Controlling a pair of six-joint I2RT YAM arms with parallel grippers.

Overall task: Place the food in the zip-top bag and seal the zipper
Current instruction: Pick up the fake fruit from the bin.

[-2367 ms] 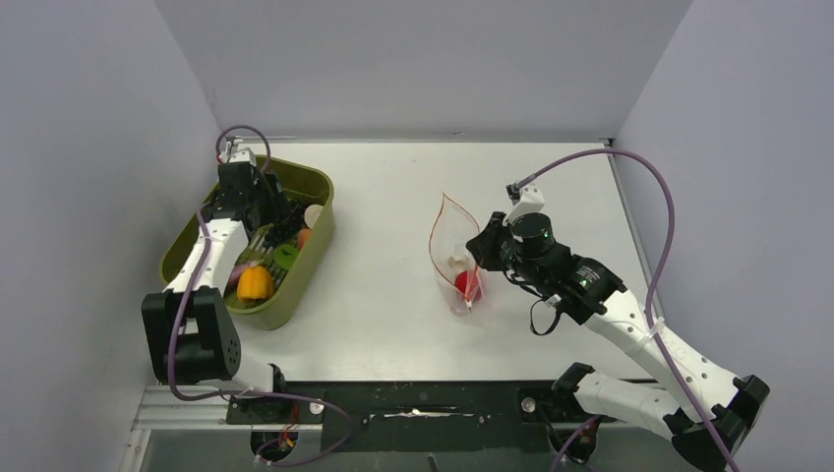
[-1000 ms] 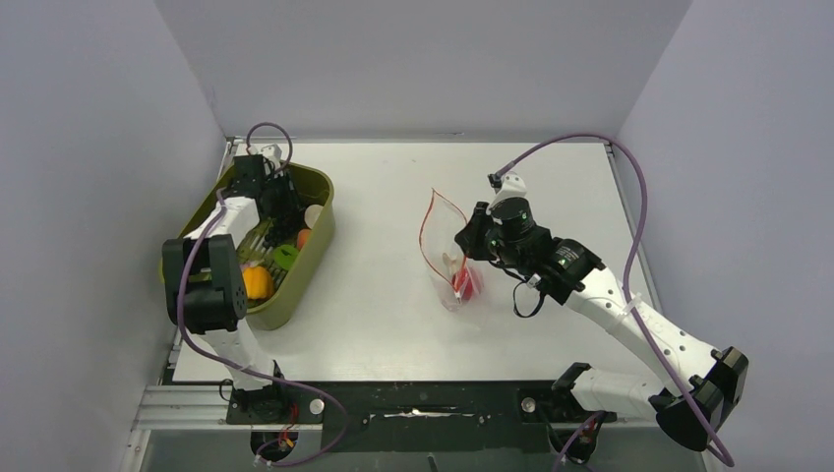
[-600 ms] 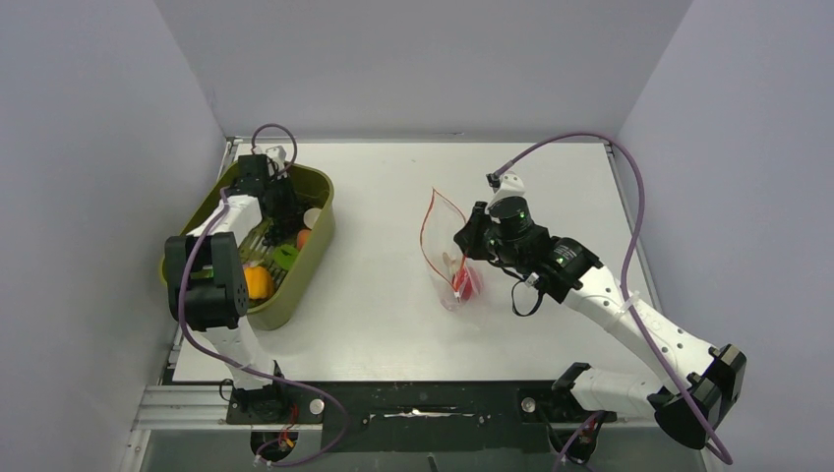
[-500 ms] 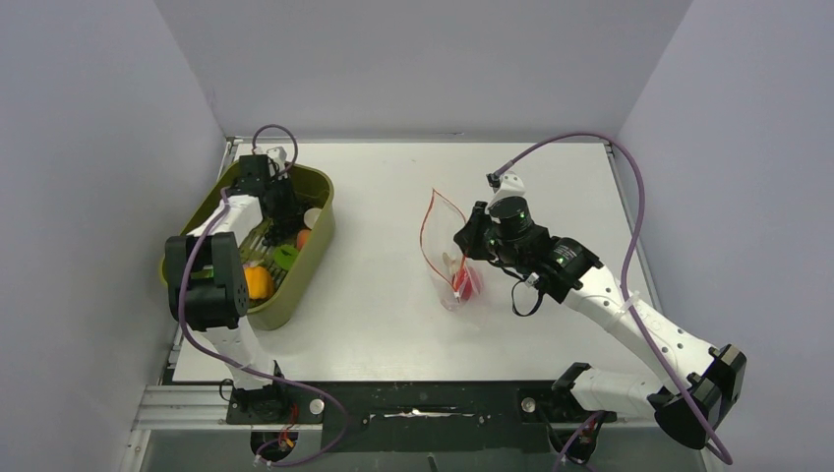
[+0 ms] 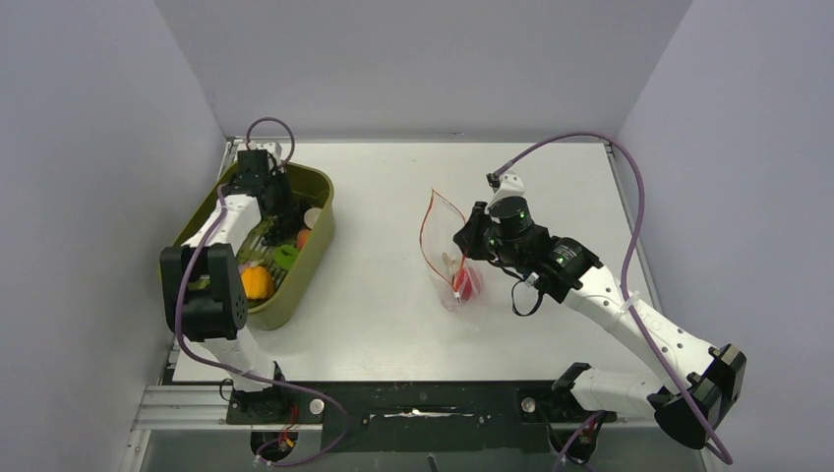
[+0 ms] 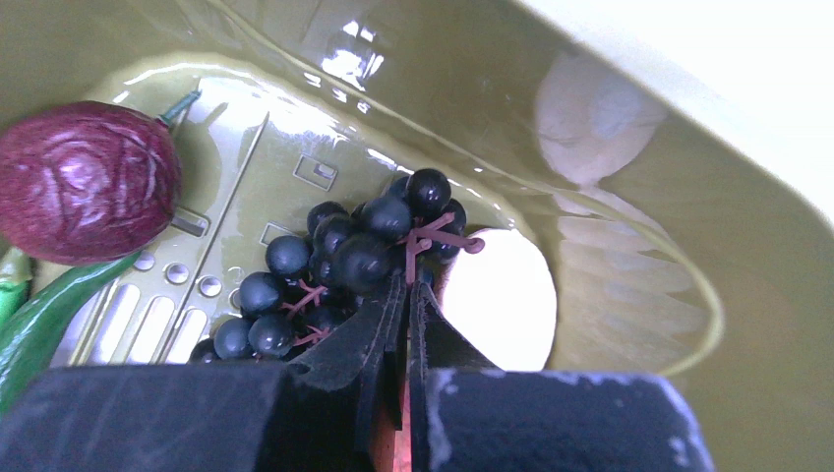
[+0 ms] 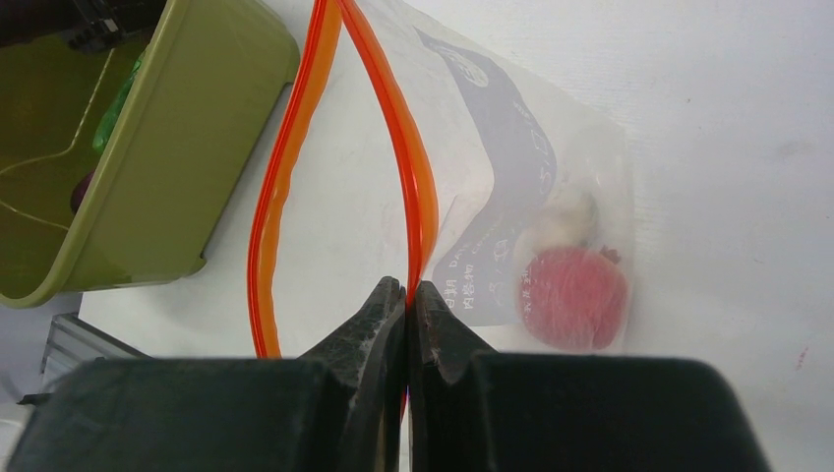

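While the left end effector [image 6: 405, 295] sits low inside the tub [image 6: 639, 197], its fingers are almost closed, pinching the reddish stem of the grapes [image 6: 334, 265]. The grapes lie on the tub floor beside a white disc [image 6: 497, 295] and near a maroon ball [image 6: 87, 182]. Across the table [image 5: 374, 197], the right end effector [image 7: 406, 300] is clamped on the zipper [image 7: 393, 138] of the bag [image 7: 511, 167] (its mouth gapes in a loop). A red fruit [image 7: 572, 298] and a pale piece [image 7: 570, 211] lie inside the bag, touching. An orange piece [image 5: 256, 283] and a lime one [image 5: 285, 256] lie in the tub.
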